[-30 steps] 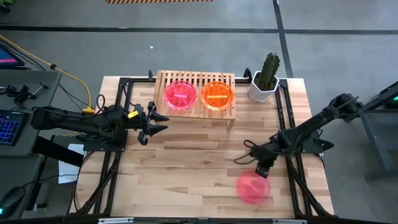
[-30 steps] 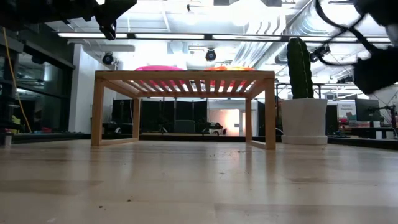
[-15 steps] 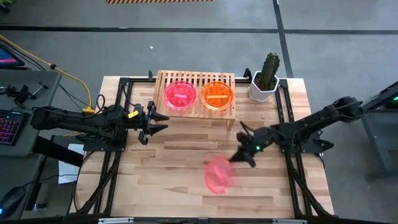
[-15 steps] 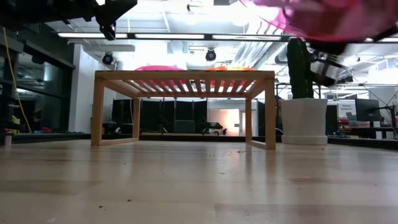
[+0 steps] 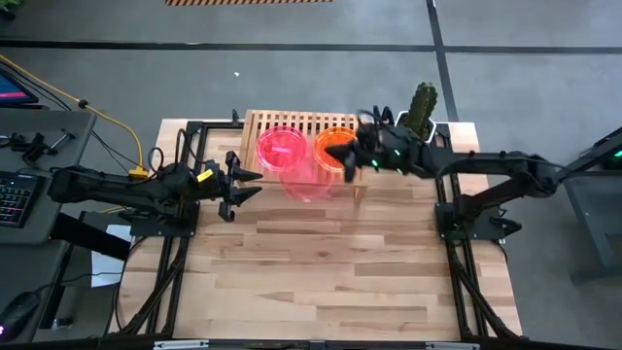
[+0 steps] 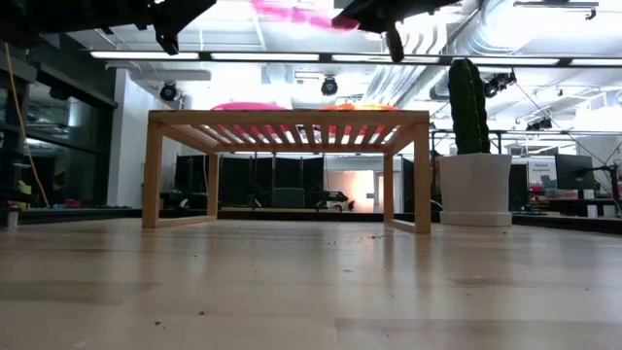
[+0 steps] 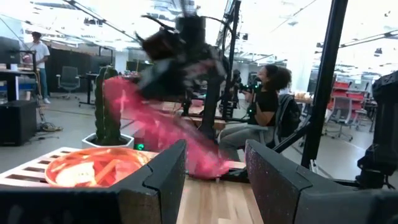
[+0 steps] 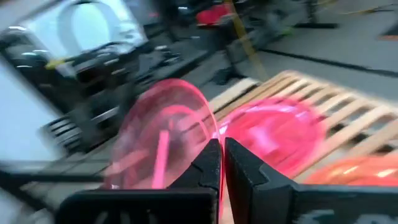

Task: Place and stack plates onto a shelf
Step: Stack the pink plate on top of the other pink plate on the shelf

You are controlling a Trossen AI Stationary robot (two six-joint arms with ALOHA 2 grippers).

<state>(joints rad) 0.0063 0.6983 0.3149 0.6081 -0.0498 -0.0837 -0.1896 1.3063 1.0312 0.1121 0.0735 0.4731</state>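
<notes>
The right claw (image 5: pixel 347 161) is squeezed shut on the rim of a pink plate (image 5: pixel 309 178), held up over the shelf's (image 5: pixel 259 124) front edge. On the shelf sit another pink plate (image 5: pixel 280 146) and an orange plate (image 5: pixel 333 139). The left claw (image 5: pixel 245 184) waits left of the shelf, fingers apart, holding nothing.

I'm in an open lab: exposed ceiling ducts (image 6: pixel 428 44), strip lights (image 6: pixel 243 55), desks with monitors (image 6: pixel 559 170), seated person (image 7: pixel 264 109) beyond my table (image 5: pixel 321 262).

Even overhead light fills the high view. In the low view, ceiling lights (image 6: pixel 389 19) glare at the frame's top. The carried pink plate (image 8: pixel 161 134) smears with motion blur.
</notes>
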